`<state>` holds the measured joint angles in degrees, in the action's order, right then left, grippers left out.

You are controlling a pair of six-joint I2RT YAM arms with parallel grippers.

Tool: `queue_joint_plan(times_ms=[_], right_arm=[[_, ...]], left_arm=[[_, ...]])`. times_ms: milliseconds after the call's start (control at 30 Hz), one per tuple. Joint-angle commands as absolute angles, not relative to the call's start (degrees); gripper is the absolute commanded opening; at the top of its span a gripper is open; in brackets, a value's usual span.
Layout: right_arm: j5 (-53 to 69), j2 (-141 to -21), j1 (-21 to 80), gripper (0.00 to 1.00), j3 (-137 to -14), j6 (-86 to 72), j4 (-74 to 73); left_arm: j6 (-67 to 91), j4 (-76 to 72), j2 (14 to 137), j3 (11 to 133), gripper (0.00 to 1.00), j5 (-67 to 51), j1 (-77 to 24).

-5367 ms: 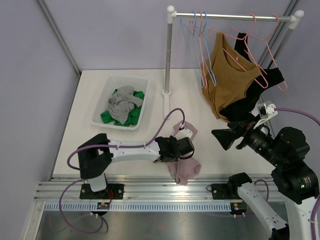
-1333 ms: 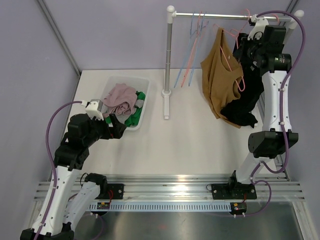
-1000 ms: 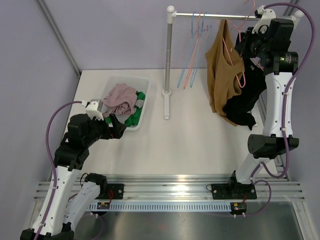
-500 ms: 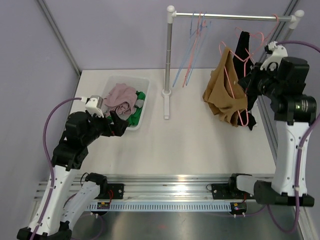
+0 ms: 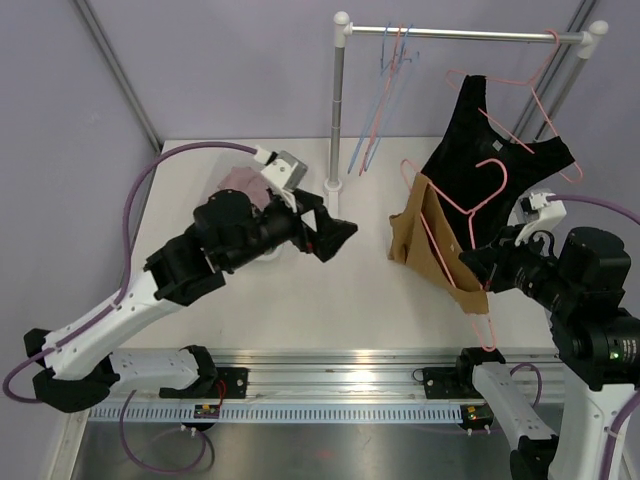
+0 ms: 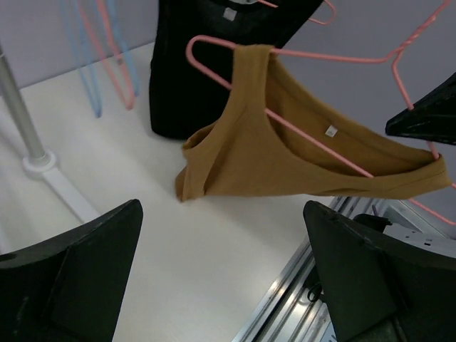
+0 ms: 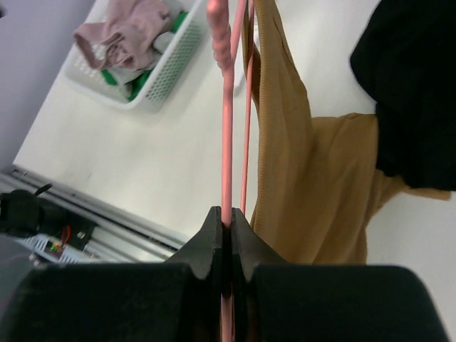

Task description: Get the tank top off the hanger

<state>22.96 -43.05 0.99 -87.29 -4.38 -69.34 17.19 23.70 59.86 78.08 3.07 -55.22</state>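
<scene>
I see right pincer (image 7: 226,218) clamped on pink hanger (image 7: 226,107) carrying brown tank top (image 6: 285,160); left pincer (image 5: 336,240) gaping, empty.

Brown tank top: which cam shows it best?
Left wrist: the whole brown tank top hangs face-on on the pink hanger, neckline visible. Top external sees it foreshortened and narrow. Right wrist shows only one strap and side, beyond the right claw shut on the hanger.

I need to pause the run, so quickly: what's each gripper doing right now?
Left gripper: open, holding nothing.
Right gripper: shut on the pink hanger that carries the brown tank top.
</scene>
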Motion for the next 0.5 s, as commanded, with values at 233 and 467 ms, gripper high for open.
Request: queue_joint_plan(times_ms=[233, 467], right_arm=[[37.62, -38.23, 3.87, 0.0, -86.04, -6.85, -67.32], [43.41, -38.15, 4.39, 0.0, -87.28, -7.38, -66.18]], left_arm=[[10.11, 8.44, 75.92, 87.53, 0.99, 12.83, -64.95], [7.74, 7.91, 80.07, 88.68, 0.88, 18.01, -65.39]])
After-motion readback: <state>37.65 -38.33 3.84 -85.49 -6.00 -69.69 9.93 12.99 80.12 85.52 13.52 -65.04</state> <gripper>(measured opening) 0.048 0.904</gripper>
